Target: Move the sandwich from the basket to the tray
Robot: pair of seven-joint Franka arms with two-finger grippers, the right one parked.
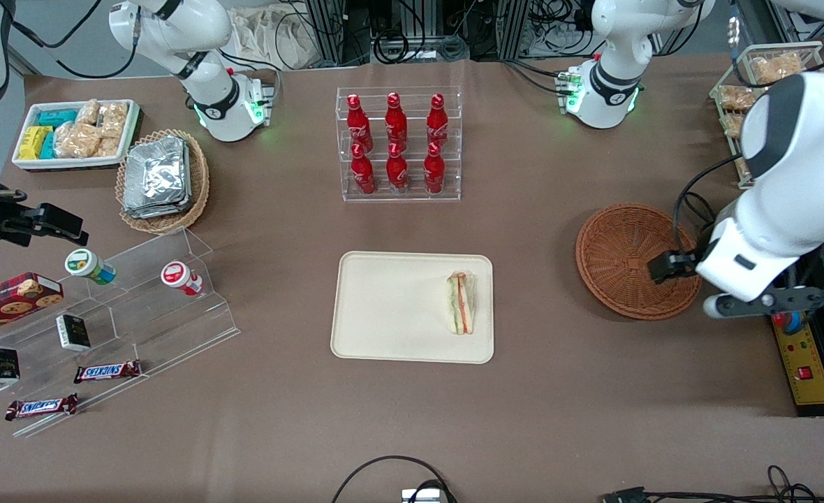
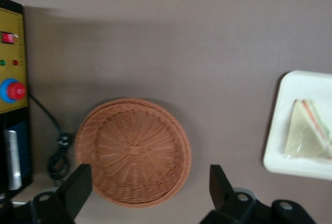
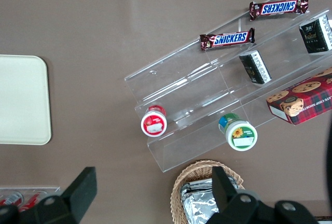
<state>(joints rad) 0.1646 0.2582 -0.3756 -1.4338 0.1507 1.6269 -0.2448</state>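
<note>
the gripper hung spread and empty above the bare basket, well apart from the sandwich lying on the tray, likely because delivery looked done

Sandwich: my triangular white-bread wedge with green, orange and red filling, clear-wrapped, lying flat on the tray near the edge toward my working arm. Tray: cream, rectangular, round-cornered, low-rimmed. Basket: round, shallow, reddish-brown wicker, holding nothing, well apart from the tray. My claw hangs spread above the basket.
</note>
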